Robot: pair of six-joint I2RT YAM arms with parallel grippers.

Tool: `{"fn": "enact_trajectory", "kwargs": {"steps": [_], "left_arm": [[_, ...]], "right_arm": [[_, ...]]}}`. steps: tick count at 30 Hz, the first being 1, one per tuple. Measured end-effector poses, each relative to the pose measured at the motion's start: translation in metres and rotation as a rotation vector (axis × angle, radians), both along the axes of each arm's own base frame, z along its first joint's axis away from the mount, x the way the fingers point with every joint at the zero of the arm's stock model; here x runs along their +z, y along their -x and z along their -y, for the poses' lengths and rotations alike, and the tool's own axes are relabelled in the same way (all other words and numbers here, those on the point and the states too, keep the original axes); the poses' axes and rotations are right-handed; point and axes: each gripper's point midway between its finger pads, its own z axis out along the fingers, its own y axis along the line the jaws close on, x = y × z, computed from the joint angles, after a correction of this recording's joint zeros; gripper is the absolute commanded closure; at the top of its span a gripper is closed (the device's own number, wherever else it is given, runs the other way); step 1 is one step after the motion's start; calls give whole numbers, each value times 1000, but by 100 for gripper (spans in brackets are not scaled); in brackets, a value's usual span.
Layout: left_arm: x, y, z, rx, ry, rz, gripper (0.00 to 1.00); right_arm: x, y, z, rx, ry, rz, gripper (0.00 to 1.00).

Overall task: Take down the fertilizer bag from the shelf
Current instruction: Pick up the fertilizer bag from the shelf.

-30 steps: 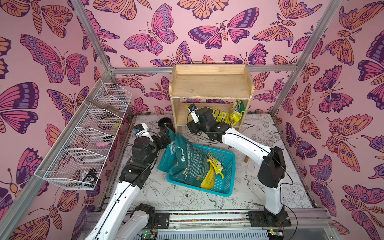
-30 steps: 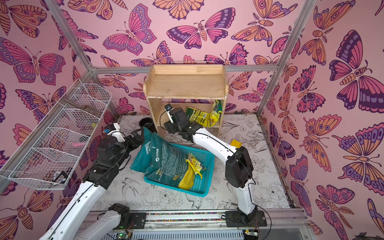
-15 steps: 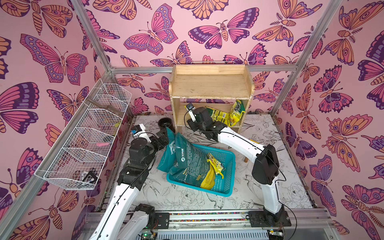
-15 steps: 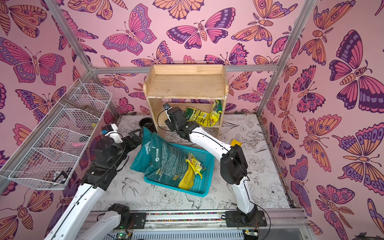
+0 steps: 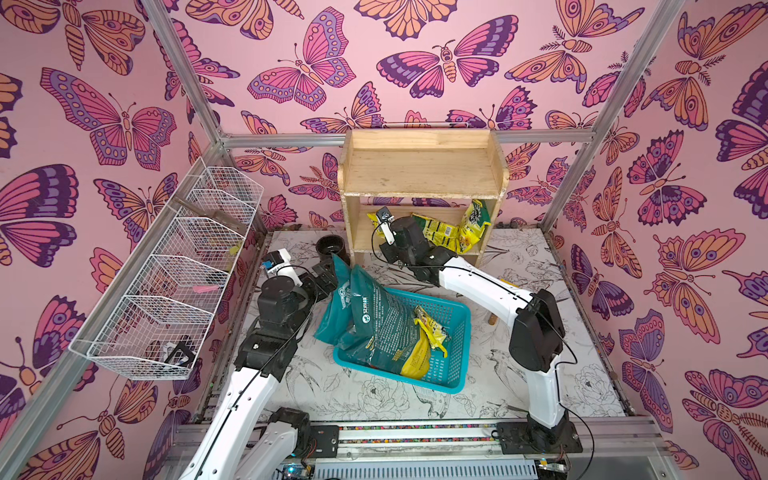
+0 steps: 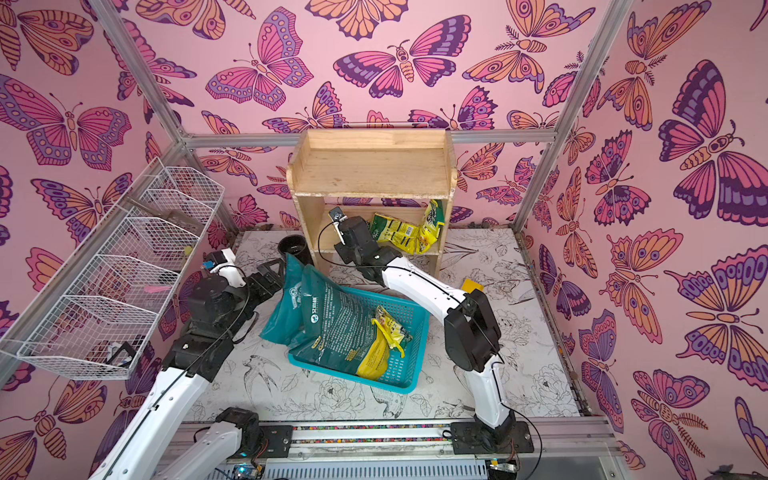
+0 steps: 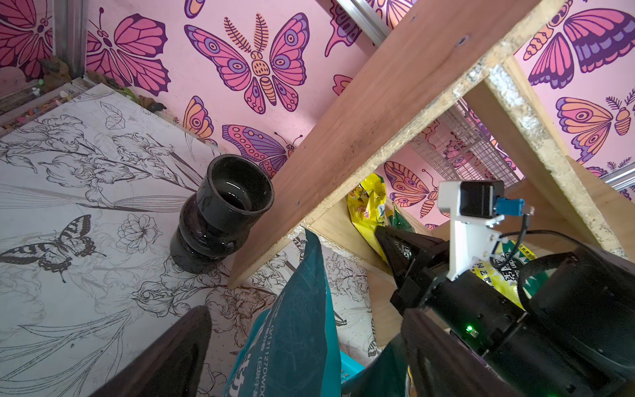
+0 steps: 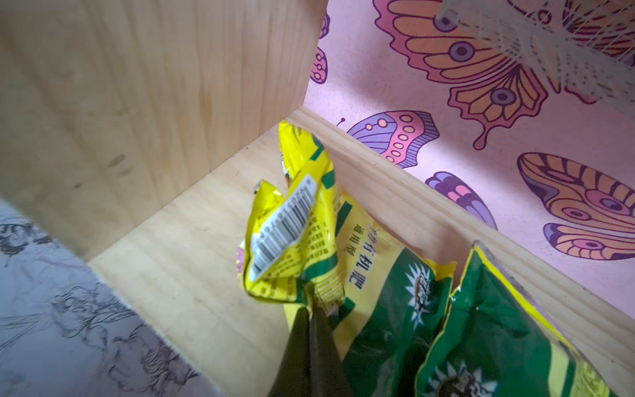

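Left gripper [image 5: 327,275] sits at the left of the table with its jaws spread wide. In the left wrist view the top corner of the big teal sack [image 7: 302,309] rises between its fingers [image 7: 165,357], and neither finger can be seen pressing on it. That sack slumps half over the rim of the teal basket [image 5: 436,384], and 1 yellow packet [image 5: 428,338] lies inside. Behind them stands the shelf [image 5: 419,166], its top tier bare.

Right gripper [image 8: 314,312] reaches into the lower tier with its jaws pressed together on the lower edge of the crumpled yellow fertilizer bag [image 8: 292,233]. The bag rests on the lower board, with 2 green-and-yellow packets [image 8: 395,309] just beside it against the back rail.

Judging by this, the grasp is made and the taking-down itself is not yet begun. The next move calls for drawing the bag straight out toward the front, kept low enough to pass under the top board, then lowering it to the table or basket. The pinch looks to be on a thin fold, so a slow pull seems wise. The neighbouring packets touch it and could drag along.
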Motion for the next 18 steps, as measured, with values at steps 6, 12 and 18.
{"fn": "enact_trajectory", "kwargs": {"steps": [6, 12, 18], "left_arm": [[-2, 0, 1, -3, 9, -4, 7], [-2, 1, 2, -6, 17, -6, 7], [-2, 3, 1, -4, 31, -2, 7]], "right_arm": [[37, 44, -1, 72, -67, 8, 100], [60, 64, 6, 101, -134, 1, 100], [57, 76, 16, 106, -144, -34, 100]]}}
